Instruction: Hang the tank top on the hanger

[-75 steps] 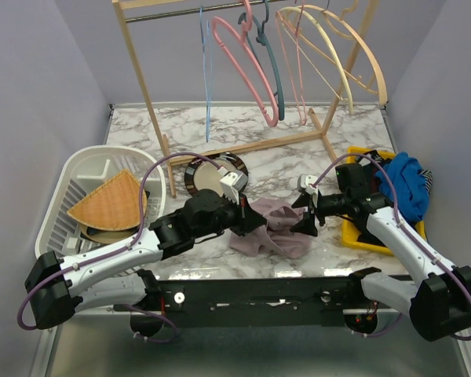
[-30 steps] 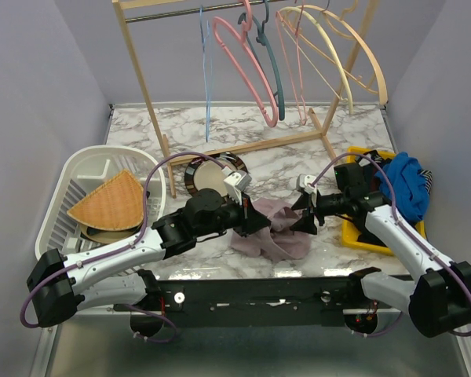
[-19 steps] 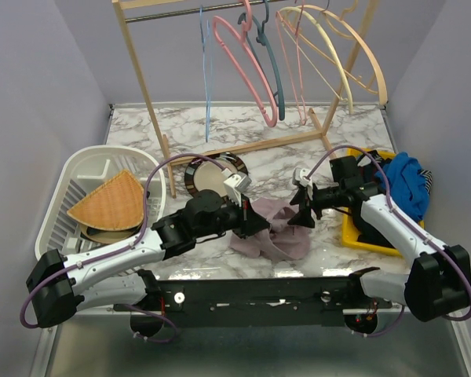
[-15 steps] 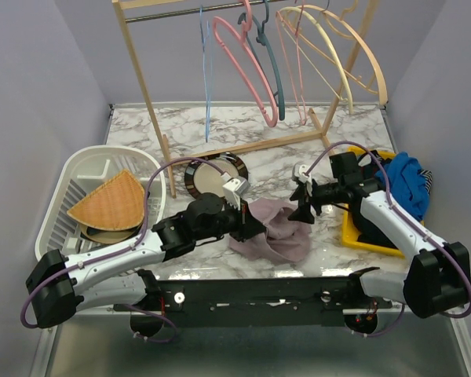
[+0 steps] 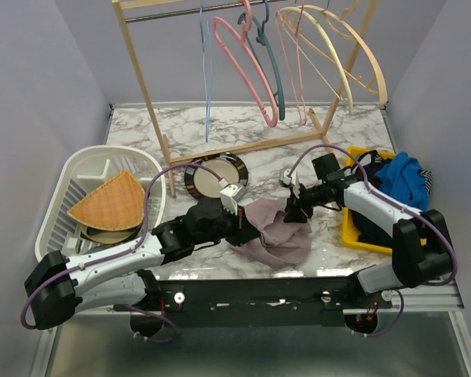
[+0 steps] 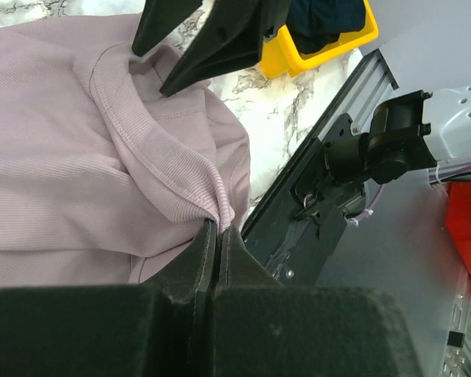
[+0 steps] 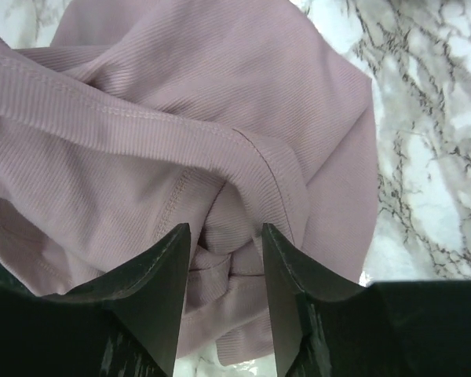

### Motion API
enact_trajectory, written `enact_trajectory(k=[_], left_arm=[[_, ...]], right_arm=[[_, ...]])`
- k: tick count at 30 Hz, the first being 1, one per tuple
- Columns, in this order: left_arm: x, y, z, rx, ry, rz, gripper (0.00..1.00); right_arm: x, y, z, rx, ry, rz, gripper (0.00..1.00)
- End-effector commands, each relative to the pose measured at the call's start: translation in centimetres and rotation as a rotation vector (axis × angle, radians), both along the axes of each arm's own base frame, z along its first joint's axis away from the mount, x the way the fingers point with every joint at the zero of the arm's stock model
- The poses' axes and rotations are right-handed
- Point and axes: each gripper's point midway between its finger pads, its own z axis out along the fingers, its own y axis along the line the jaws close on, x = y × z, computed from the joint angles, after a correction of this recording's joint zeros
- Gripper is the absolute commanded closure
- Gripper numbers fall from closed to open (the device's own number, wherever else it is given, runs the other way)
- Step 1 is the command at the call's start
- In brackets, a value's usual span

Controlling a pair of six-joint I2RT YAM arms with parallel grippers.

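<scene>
Tank top [image 5: 276, 236] lies bunched in front of the wooden rack [image 5: 145, 86], where the thin light-blue hanger [image 5: 206, 78] hangs at the left. Left gripper [image 6: 218, 229] is clamped tight on its hem; right gripper [image 7: 225, 236] straddles a fold, jaws half apart.

Mauve tank top [image 5: 279, 236]; light-blue hanger [image 5: 207, 94]; grey-veined white table [image 5: 220, 126]; yellow bin [image 5: 352, 236].

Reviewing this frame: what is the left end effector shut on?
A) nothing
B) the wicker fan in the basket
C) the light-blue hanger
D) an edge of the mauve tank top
D: the left wrist view shows the left end effector pinched shut on a ribbed edge of the tank top.
</scene>
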Motion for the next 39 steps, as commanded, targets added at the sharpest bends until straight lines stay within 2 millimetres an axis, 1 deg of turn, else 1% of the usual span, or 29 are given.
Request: enact_trajectory(k=[1,2,4,5,7,8,13,17,21,23,24,25,26,28,29,30,31,35,39], left_arm=[[0.7,-0.1,0.8,-0.016,-0.021,0.028,0.96],[0.8,-0.1,0.7,-0.012,-0.02,0.031,0.96],[0.9,-0.1,0.6,-0.009,-0.02,0.033,0.96],[1.0,-0.1,0.4,-0.001,-0.018,0.039,0.94],[1.2,-0.2,0.5,0.004,-0.022,0.045,0.92],[1.2,-0.1,0.2,0.016,-0.018,0.05,0.91],[2.0,0.2,-0.2,0.045,-0.018,0.092,0.85],[2.7,0.4,-0.8,0.082,-0.013,0.125,0.81],[2.8,0.7,-1.5,0.108,0.008,0.136,0.75],[2.8,0.8,-1.6,0.115,0.015,0.139,0.74],[3.2,0.9,-1.6,0.121,0.008,0.163,0.74],[3.3,0.9,-1.6,0.122,0.008,0.165,0.74],[3.3,1.0,-1.7,0.13,0.01,0.169,0.71],[3.3,1.1,-1.7,0.132,0.014,0.171,0.71],[3.3,1.1,-1.5,0.124,0.012,0.174,0.68],[3.2,1.2,-1.8,0.126,0.015,0.177,0.66],[3.2,1.3,-1.9,0.123,0.017,0.181,0.65],[3.1,1.7,-2.1,0.138,0.018,0.185,0.58],[3.1,2.0,-2.2,0.141,0.02,0.192,0.57]], right_arm=[[1.3,-0.1,-0.6,-0.055,-0.04,-0.023,0.57],[1.3,-0.1,-0.5,-0.056,-0.043,-0.027,0.63],[1.2,-0.1,-0.3,-0.054,-0.044,-0.027,0.72],[1.2,-0.1,-0.1,-0.051,-0.041,-0.028,0.82],[1.0,0.0,0.5,-0.041,-0.041,-0.026,0.91],[1.0,0.0,0.8,-0.04,-0.046,-0.028,0.99],[0.7,-0.2,2.5,-0.033,-0.057,-0.041,0.99],[0.6,-0.5,3.5,-0.053,-0.051,-0.047,0.99],[0.5,-0.8,3.7,-0.063,-0.069,-0.046,0.99],[0.7,-1.1,3.7,-0.077,-0.08,-0.057,0.99],[0.8,-1.3,3.8,-0.084,-0.093,-0.066,0.99],[1.0,-1.3,4.0,-0.083,-0.102,-0.073,0.99],[1.1,-1.4,4.2,-0.08,-0.108,-0.081,0.99],[1.3,-1.6,4.2,-0.079,-0.111,-0.091,0.99],[1.3,-1.6,4.3,-0.077,-0.112,-0.094,0.99],[1.3,-1.6,4.3,-0.076,-0.111,-0.094,0.99],[1.4,-1.6,4.2,-0.082,-0.109,-0.097,0.99],[1.5,-1.8,4.0,-0.089,-0.102,-0.103,0.99],[1.5,-1.9,3.9,-0.088,-0.097,-0.106,0.99]])
